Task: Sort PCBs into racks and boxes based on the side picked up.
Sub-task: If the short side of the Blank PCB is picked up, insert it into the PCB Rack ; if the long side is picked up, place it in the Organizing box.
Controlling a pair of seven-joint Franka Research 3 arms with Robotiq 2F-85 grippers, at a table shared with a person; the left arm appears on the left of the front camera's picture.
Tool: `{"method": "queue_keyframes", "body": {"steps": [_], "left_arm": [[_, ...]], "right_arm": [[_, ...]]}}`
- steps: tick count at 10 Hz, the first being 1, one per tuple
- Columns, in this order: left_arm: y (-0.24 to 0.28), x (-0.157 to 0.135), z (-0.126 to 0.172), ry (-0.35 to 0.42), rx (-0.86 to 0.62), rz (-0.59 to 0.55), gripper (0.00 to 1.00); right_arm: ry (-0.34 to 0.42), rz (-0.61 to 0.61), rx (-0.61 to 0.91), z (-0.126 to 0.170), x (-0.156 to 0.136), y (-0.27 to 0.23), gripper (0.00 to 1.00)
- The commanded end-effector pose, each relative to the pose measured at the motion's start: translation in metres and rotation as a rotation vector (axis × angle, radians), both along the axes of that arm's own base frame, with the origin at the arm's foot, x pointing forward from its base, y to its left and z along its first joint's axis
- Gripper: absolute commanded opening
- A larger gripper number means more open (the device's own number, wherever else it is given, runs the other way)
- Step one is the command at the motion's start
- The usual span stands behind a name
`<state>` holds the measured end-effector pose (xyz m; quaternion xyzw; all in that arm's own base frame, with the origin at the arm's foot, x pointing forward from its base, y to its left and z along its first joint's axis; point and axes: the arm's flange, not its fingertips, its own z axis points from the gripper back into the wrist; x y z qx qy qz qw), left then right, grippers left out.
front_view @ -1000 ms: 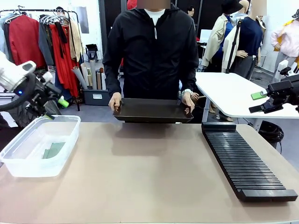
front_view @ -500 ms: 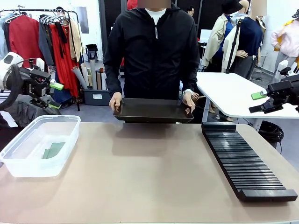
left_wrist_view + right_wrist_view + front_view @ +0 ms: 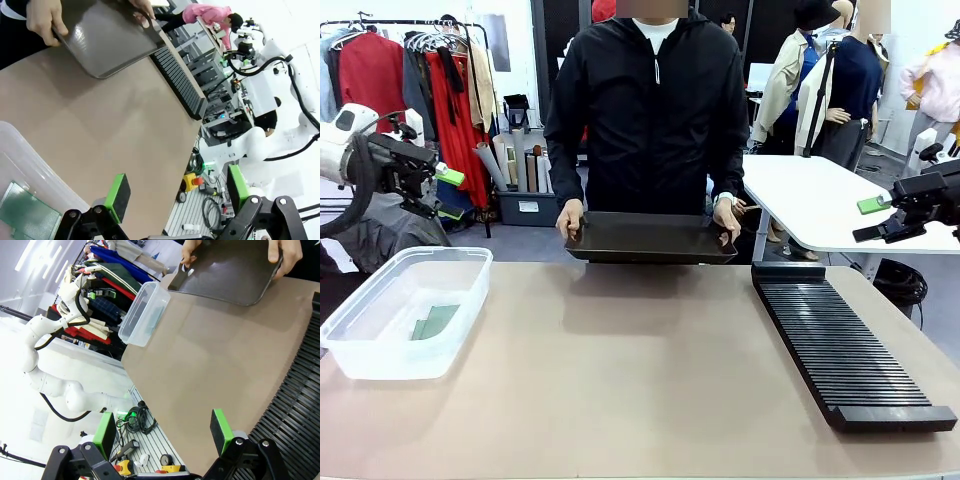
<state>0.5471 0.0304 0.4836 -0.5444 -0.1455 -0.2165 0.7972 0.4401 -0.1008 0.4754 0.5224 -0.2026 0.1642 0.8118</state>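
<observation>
At far centre, the person's hands [image 3: 569, 218] hold a black tray [image 3: 650, 238] over the tabletop [image 3: 620, 370], with no PCBs on it. Both grippers, left gripper [image 3: 175, 192] and right gripper [image 3: 162, 432], are wide open, empty (at least two PCBs lie in the left box [image 3: 405, 310]; right rack [image 3: 845, 350] empty)

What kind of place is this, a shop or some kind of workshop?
Most likely a robot test lab set in a workshop. A white robot arm flanks a table bearing a slotted rack and a clear tub, with clothes rails behind.
</observation>
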Motion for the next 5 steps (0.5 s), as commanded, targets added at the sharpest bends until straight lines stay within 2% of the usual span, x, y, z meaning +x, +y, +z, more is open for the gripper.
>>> {"method": "queue_keyframes", "body": {"steps": [1, 2, 5], "left_arm": [[-0.0096, 0.0012, -0.0027, 0.017, 0.07, 0.007, 1.0], [0.0, 0.0, 0.0, 0.0, 0.0, 0.0, 1.0], [0.0, 0.0, 0.0, 0.0, 0.0, 0.0, 1.0]], "right_arm": [[-0.004, 0.004, -0.001, 0.0024, 0.0001, 0.0017, 1.0], [-0.004, 0.004, -0.001, 0.0024, 0.0001, 0.0017, 1.0], [-0.004, 0.004, -0.001, 0.0024, 0.0001, 0.0017, 1.0]]}}
